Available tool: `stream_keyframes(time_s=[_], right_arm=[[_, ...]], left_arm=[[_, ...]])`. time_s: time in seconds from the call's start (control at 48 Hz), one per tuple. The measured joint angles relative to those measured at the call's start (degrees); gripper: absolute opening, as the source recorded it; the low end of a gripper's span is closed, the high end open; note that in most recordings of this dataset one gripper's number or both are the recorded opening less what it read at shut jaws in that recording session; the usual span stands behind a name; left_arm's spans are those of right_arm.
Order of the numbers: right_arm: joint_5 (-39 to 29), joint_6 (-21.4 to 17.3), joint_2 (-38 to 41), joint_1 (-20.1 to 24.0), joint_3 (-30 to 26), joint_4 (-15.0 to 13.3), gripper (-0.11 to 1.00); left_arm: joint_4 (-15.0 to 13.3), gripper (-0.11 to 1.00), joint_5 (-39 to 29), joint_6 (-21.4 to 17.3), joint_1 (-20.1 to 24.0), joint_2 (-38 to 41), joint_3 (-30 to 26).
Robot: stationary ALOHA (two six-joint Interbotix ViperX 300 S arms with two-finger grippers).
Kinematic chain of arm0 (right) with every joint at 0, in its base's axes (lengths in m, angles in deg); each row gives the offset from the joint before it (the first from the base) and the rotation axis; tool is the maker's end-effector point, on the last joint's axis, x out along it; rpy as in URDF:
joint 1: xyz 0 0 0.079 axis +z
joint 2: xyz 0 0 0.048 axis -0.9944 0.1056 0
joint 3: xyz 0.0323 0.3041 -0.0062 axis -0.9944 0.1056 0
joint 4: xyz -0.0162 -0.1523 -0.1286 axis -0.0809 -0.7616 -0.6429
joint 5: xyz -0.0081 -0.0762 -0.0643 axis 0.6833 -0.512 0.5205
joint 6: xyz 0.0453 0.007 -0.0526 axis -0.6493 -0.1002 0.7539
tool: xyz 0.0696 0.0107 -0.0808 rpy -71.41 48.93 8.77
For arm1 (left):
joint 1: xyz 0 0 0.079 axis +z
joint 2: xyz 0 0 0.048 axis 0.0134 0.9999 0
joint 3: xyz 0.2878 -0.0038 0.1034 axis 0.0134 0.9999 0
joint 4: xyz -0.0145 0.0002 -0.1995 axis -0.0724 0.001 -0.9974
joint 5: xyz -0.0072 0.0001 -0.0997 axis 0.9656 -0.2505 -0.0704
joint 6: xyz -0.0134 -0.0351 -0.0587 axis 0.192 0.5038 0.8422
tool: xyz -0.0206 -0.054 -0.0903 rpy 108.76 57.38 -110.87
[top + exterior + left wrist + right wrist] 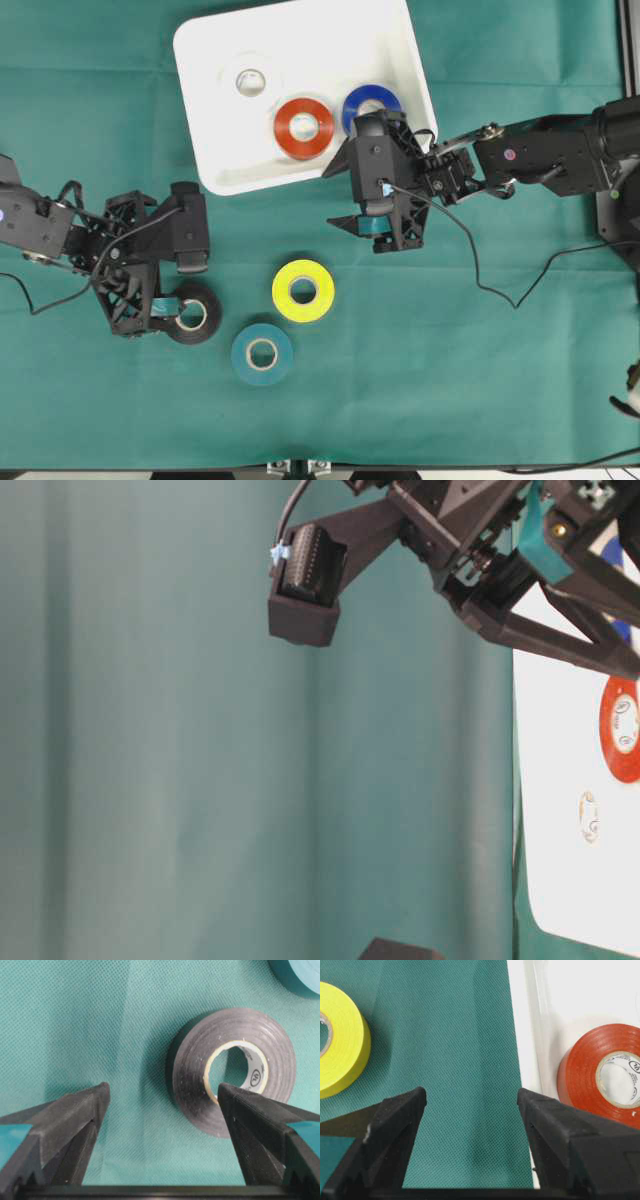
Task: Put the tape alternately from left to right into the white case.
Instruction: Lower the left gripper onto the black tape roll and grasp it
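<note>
Green-clothed counter (500, 380) under everything, spread wide across the overhead view. At its top centre, the white case (200, 50), tilted a little, already holding three rolls flat: white tape (250, 80) toward the left, red tape (304, 127) in the middle, blue tape (372, 101) to the right and partly hidden by the arm above it. Right gripper (383, 232) hanging just below the case's lower rim over bare cloth, jaws spread wide and gripping nothing — from its wrist view, yellow roll off to one side, red roll in the case to the other. Left gripper (168, 318) low at the left of the counter, jaws likewise wide apart and empty, one fingertip (235, 1097) reaching over the black tape (231, 1071) near its core, the other off to the side over cloth. Still out on the cloth: yellow tape (303, 290), teal tape (262, 352) just below it, black roll beside both to the left.
</note>
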Motion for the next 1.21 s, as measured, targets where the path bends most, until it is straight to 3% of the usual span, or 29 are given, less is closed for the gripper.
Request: stream_keyframes(time_s=[0.687, 0.771, 0.896, 0.979, 1.041, 1.208], right_arm=[[0.0, -0.09, 0.0, 0.09, 0.0, 0.0, 0.81], [0.0, -0.09, 0.0, 0.09, 0.0, 0.0, 0.81], [0.0, -0.09, 0.0, 0.0, 0.0, 0.0, 0.81], [0.09, -0.09, 0.0, 0.0, 0.0, 0.0, 0.81], [0.0, -0.09, 0.0, 0.09, 0.0, 0.0, 0.81], [0.0, -0.09, 0.0, 0.0, 0.0, 0.0, 0.81]], left_arm=[[-0.09, 0.64, 2.02, -0.09, -0.62, 3.52, -1.23], [0.0, 0.53, 2.02, -0.18, -0.62, 3.6, -1.23], [0.0, 0.19, 2.02, -0.26, -0.62, 3.6, -1.32], [-0.09, 0.04, 2.11, -0.26, -0.62, 3.6, -1.32], [-0.18, -0.03, 2.11, -0.26, -0.7, 3.52, -1.23], [-0.09, -0.04, 2.11, -0.18, -0.7, 3.43, -1.23]])
